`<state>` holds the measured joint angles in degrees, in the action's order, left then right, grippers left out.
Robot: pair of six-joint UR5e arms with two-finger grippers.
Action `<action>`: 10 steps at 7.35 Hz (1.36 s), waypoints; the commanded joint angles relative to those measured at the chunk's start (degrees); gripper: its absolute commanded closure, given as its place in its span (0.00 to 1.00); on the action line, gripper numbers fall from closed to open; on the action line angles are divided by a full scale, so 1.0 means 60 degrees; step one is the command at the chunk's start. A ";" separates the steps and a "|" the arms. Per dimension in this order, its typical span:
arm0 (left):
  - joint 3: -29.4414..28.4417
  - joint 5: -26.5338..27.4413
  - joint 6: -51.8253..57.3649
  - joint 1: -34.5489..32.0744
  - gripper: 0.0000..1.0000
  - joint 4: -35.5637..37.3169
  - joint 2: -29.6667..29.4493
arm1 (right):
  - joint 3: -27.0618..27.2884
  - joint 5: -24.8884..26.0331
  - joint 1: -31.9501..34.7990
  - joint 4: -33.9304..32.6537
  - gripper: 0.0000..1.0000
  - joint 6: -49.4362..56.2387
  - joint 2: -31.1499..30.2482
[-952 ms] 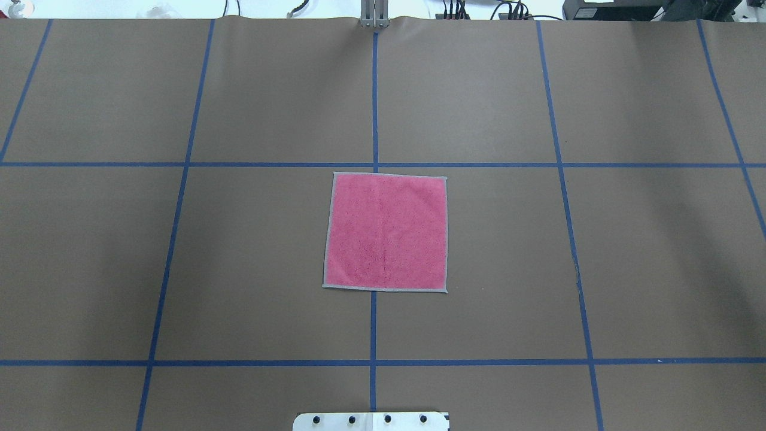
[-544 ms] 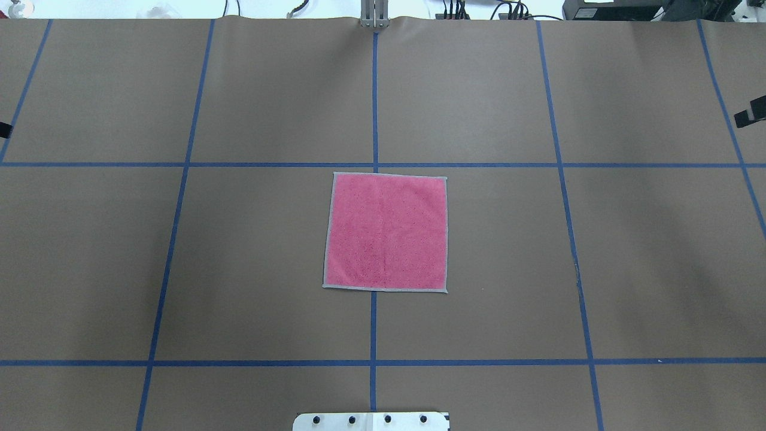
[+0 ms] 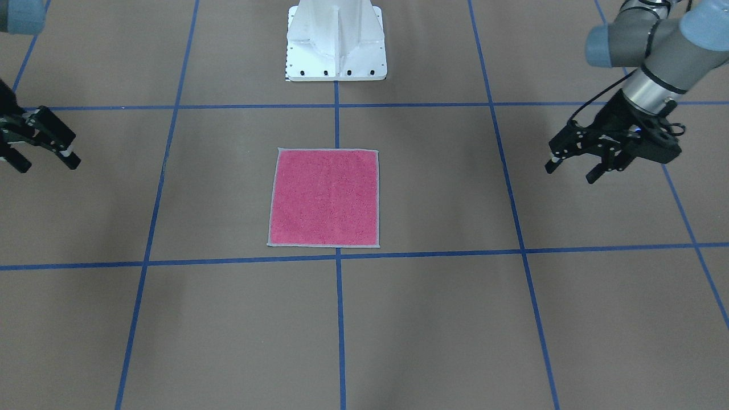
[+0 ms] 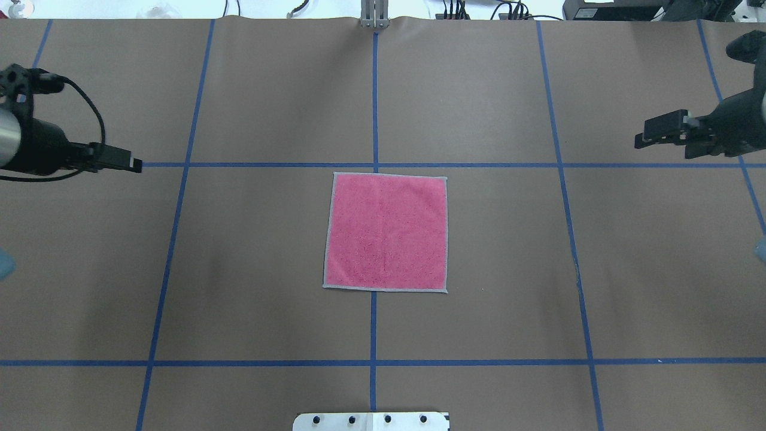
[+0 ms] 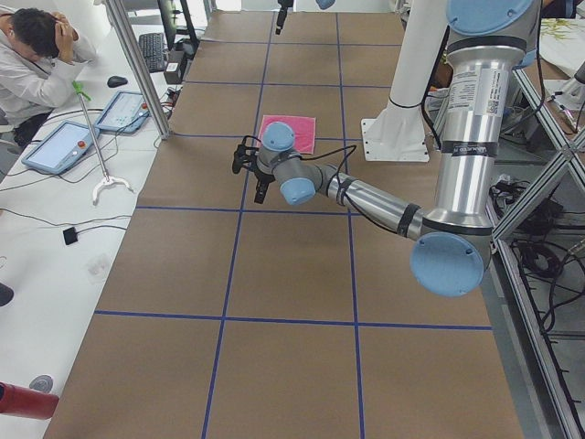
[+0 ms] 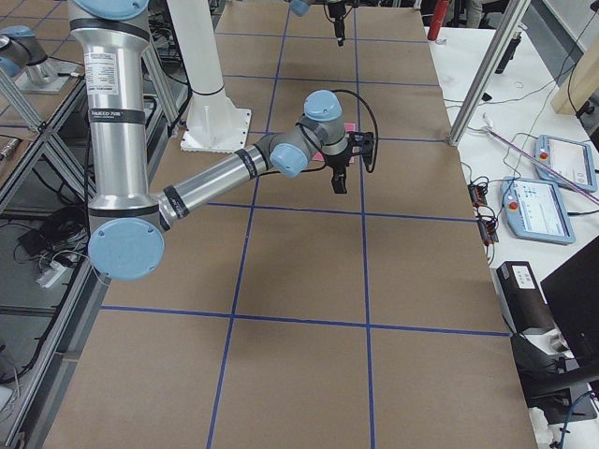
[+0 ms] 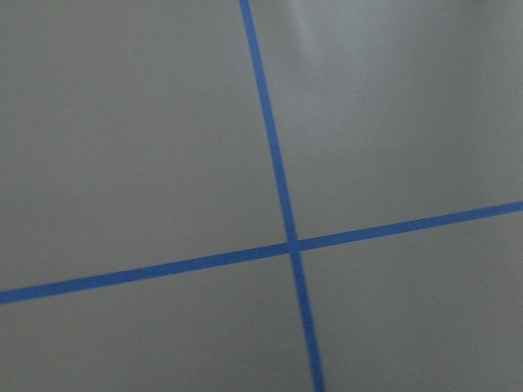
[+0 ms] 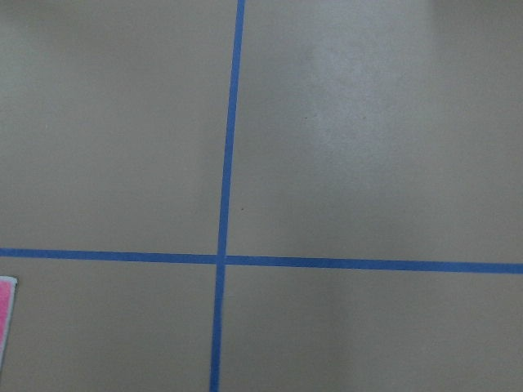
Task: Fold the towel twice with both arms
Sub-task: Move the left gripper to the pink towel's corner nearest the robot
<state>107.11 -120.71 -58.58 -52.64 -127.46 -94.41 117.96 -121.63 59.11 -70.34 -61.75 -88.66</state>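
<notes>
Towel (image 4: 386, 232) lay flat at centre of worktop (image 4: 269, 269), just ahead of the pedestal (image 3: 336, 40). Left claw (image 3: 570, 172) hung above the worktop well off the towel's left side, right claw (image 3: 48, 165) well off its right. Both were apart from the towel.

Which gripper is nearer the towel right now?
Neither clearly: left gripper and right gripper hang open on opposite sides of the towel, about equally far.
</notes>
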 commanded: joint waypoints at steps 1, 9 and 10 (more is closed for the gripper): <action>0.0458 0.1233 -0.2838 0.1678 0.00 -0.0070 -0.0726 | 0.0699 0.1862 -0.1918 0.0121 0.01 -0.3142 0.0097; -0.1309 0.4912 -0.6907 0.5097 0.01 0.0018 -0.3130 | 0.0555 0.5227 -0.4813 0.1117 0.02 -0.6686 0.0567; -0.1705 0.4943 -0.6951 0.5111 0.06 0.0018 -0.3466 | 0.0540 0.5227 -0.4813 0.1117 0.02 -0.6686 0.0581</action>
<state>99.97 -91.57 -99.76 -22.27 -127.36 -112.75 121.27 -90.54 30.54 -63.63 -101.77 -85.34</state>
